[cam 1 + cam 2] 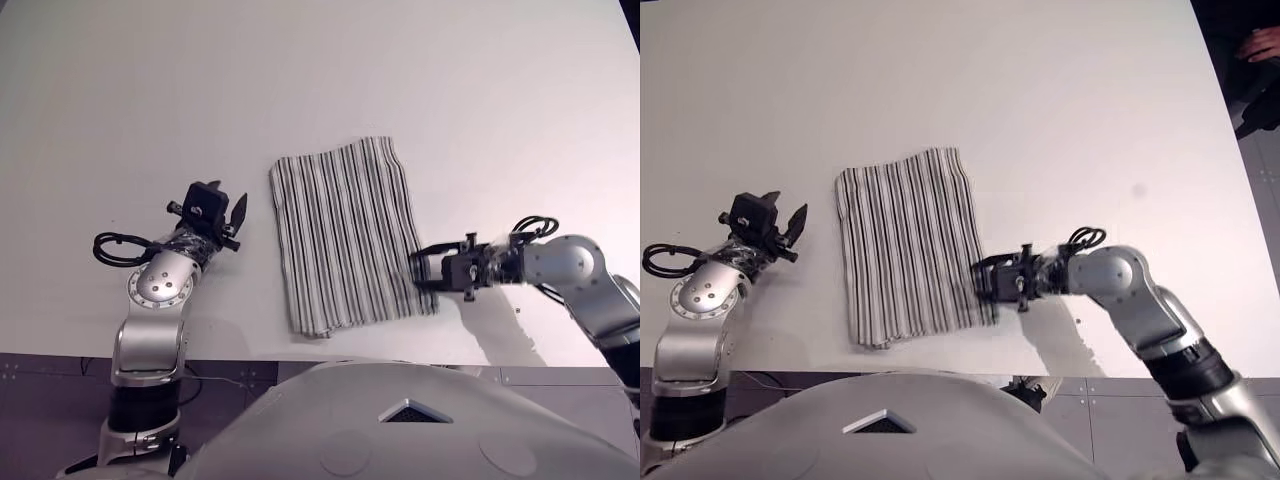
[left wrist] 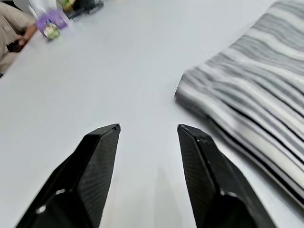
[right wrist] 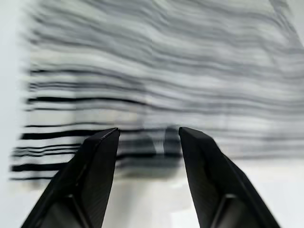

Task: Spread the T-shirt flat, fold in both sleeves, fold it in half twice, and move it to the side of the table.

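The striped T-shirt [image 1: 345, 235] lies folded into a narrow rectangle in the middle of the white table [image 1: 400, 70]. My left gripper [image 1: 228, 200] is raised over the table just left of the shirt's far left corner [image 2: 190, 92], open with nothing between its fingers [image 2: 102, 142]. My right gripper [image 1: 418, 268] sits at the shirt's right edge near its near right corner, open. In the right wrist view the layered striped edge [image 3: 156, 147] lies just ahead of the fingertips [image 3: 107, 142], not clamped.
The table's front edge [image 1: 300, 355] runs close below the shirt. Small purple and dark items [image 2: 51, 21] stand at the far end of the table, by a person's arm [image 2: 12, 23]. Wide bare tabletop lies beyond and to both sides of the shirt.
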Robot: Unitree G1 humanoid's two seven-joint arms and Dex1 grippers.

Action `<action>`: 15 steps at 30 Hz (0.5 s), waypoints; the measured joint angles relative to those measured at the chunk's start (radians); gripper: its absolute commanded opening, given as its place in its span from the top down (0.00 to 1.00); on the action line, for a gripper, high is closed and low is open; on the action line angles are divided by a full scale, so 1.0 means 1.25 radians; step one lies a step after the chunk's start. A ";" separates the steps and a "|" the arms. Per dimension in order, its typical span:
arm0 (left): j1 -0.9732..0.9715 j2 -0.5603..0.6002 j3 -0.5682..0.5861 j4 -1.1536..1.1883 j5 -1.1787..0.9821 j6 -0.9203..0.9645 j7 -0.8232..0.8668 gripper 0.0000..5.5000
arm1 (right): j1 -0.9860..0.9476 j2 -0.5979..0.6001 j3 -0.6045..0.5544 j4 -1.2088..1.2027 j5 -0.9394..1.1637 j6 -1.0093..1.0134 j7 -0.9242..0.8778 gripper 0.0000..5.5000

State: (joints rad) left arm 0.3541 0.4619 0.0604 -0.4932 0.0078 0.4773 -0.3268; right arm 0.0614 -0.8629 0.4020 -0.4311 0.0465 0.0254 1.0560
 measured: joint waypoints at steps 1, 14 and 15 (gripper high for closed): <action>0.001 0.002 0.008 0.000 0.005 0.001 0.000 0.59 | -0.016 0.012 -0.013 -0.022 0.012 0.034 -0.006 0.58; -0.001 0.007 -0.014 0.004 0.014 -0.011 -0.016 0.59 | -0.219 0.244 0.040 0.345 -0.164 0.090 -0.241 0.58; 0.001 0.007 -0.014 0.004 0.015 -0.013 -0.015 0.59 | -0.226 0.250 0.039 0.354 -0.175 0.103 -0.256 0.58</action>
State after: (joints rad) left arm 0.3558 0.4701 0.0423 -0.4877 0.0261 0.4616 -0.3457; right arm -0.2205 -0.5499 0.4506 0.0116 -0.1724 0.1537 0.7362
